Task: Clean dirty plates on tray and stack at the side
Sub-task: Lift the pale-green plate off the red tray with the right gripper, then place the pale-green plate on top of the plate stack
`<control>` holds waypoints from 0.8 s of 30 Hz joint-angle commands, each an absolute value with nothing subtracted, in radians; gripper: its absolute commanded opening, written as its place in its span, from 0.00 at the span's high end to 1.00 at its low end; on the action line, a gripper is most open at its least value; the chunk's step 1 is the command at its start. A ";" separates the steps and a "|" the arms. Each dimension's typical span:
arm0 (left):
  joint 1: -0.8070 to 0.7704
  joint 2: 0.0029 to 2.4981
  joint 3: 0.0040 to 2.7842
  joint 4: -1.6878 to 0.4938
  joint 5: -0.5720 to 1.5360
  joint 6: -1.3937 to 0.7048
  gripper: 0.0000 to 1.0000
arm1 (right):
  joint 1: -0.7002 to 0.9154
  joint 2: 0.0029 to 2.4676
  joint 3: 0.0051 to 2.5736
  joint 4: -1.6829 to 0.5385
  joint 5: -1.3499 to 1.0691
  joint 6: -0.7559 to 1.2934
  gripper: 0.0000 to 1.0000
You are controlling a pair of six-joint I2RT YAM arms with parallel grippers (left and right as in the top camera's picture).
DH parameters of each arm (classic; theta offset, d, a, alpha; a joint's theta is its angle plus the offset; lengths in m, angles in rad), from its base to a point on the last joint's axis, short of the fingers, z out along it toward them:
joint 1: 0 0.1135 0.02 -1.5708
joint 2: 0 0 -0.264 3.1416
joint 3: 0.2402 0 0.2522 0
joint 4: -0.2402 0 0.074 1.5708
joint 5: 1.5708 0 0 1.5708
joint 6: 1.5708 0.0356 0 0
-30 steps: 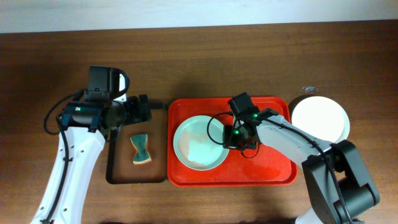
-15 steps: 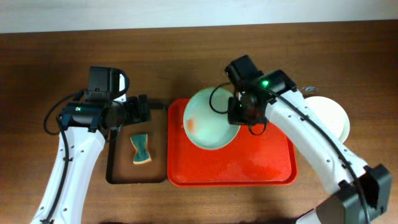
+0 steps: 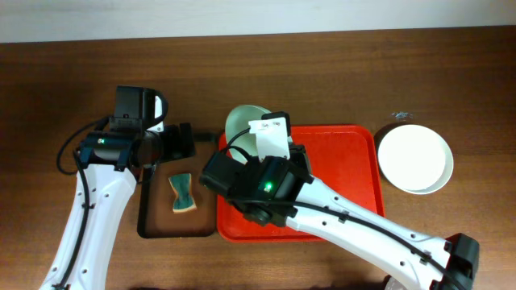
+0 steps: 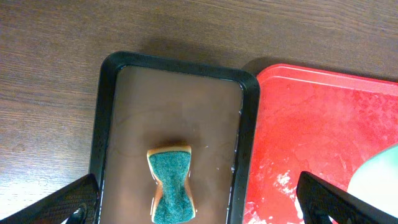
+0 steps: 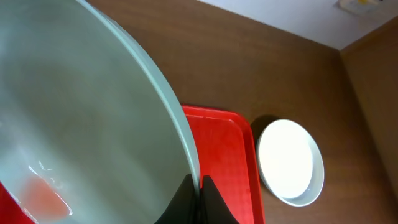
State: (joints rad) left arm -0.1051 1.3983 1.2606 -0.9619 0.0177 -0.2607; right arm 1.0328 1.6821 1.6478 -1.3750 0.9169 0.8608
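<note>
**Change noted.** A second ago the one plate point(image 3: 240, 122) on the red tray point(image 3: 347, 217) lay flat there, with the right gripper point(image 5: 199, 186) at its rim. It now stands lifted clear and tipped steeply on edge above the tray's far-left corner, close to the left arm. The red tray is left bare of plates. A red smear point(image 5: 43, 198) shows on the plate's face. I judge the plate still unwashed and brought across for wiping, not yet ready for stacking.

**Right gripper.** The jaws are closed hard on the plate's rim and carry its whole weight by that pinch.

**Left gripper** point(image 4: 199, 202). The jaws are spread as wide as they go and hold nothing. They hover over the brown tray point(image 4: 180, 106), in the same place as a second ago.

**Count.**
- Plate in hand: one.
- Stack point(image 3: 414, 158): one, on the worktop point(image 3: 322, 72) just beside the red tray's right edge. From above it shows as a single clean white round, and how many plates lie in it cannot be told.
- Red tray: one.
- Brown tray: one, black-rimmed, just beside the red tray's left edge.
- Sponge point(image 3: 183, 194): one, green-faced, lying loose in the brown tray and not yet picked up.
- Arms: two.
</note>
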 commanded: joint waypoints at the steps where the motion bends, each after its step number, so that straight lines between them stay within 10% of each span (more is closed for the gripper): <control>1: -0.103 1.398 1.267 -0.963 0.011 -0.252 0.01 | 1.040 1.676 1.665 -1.340 0.952 0.881 0.96; 24: -0.103 1.398 1.267 -0.963 0.010 -0.252 0.01 | 1.024 1.692 1.657 -1.062 1.123 0.326 0.96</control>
State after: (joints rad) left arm -0.1051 1.3987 1.2606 -0.9619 0.0181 -0.2607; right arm 1.0351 1.6840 1.6516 -1.0126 1.0210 0.3328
